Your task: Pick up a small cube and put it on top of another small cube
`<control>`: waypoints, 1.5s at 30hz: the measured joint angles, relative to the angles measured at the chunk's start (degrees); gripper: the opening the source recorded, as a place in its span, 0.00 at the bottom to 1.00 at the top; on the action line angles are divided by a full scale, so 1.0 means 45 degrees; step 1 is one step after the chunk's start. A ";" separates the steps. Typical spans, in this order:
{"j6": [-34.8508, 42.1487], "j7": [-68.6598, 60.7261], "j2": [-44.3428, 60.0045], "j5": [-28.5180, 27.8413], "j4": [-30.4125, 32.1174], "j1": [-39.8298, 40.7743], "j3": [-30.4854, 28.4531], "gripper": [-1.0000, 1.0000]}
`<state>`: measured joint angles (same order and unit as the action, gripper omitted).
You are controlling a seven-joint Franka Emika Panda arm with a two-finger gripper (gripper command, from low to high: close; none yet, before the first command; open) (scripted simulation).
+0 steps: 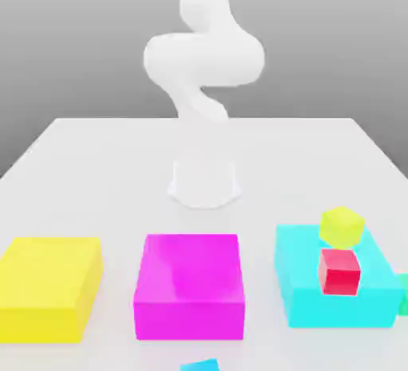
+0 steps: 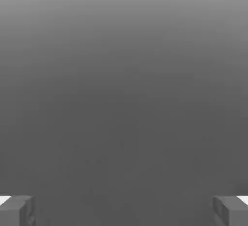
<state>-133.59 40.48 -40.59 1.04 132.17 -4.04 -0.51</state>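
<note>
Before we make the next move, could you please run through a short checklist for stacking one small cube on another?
1. Jaws open and ready: ok, they stand wide apart.
2. Nothing held: ok, bare space between them.
3. Red cube in sight: ok.
4. Yellow cube in sight: ok.
5. Blue cube fully in view: not ok, cut off by the exterior view's lower edge.
6. Which cube to lift and which to stack on: cannot tell, the task names neither.
</note>
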 joint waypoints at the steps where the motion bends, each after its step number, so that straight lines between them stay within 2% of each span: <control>1: -0.0174 -0.0520 0.0502 0.0111 0.0038 -0.0372 -0.0033 0.50; 9: -0.1454 -0.4379 0.4247 0.0922 0.0314 -0.2851 0.0070 0.50; 17: -0.2744 -0.7798 0.7932 0.1166 0.0593 -0.4673 0.1020 0.50; 22: -0.3589 -0.9335 1.0223 0.0474 0.0783 -0.5862 0.1495 0.50; 26: -0.4244 -1.0127 1.2053 -0.0693 0.0928 -0.6515 0.1783 0.50; 32: -0.6026 -1.0052 1.4820 -0.1875 0.0586 -0.7334 0.1344 0.50; 33: -0.6228 -1.0013 1.5081 -0.1931 0.0532 -0.7388 0.1281 0.00; 39: -0.6307 -0.9986 1.5211 -0.1974 0.0506 -0.7398 0.1265 0.00; 45: -0.4709 -1.0427 1.3126 -0.1442 0.0789 -0.7010 0.1588 0.00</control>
<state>-154.78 -6.44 18.47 -5.45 135.72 -35.58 6.64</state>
